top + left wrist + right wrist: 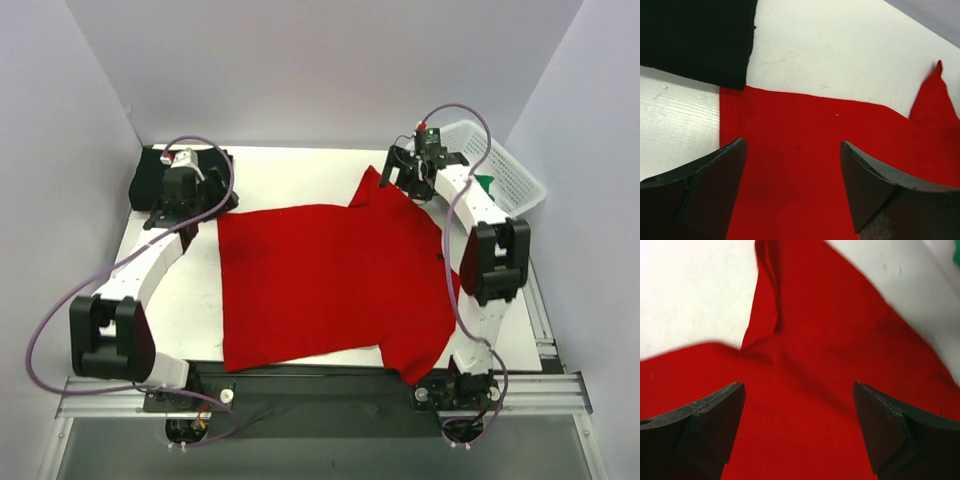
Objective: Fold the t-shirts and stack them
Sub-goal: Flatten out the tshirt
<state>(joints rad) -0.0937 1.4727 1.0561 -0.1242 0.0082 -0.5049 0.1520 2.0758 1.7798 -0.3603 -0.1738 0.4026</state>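
2 sets of jaws wide apart, gripping nothing: left gripper above red t-shirt corner at 10 o'clock, right gripper above sleeve at 1 o'clock.

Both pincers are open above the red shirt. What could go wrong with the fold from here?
The left pincer hovers near the edge of the black shirt; a grasp slightly off could catch both cloths.
The right pincer is over a wrinkled sleeve; it may pinch only a ridge, giving an uneven fold.
The red shirt seems to overhang the near table edge; a pull may drag it off.
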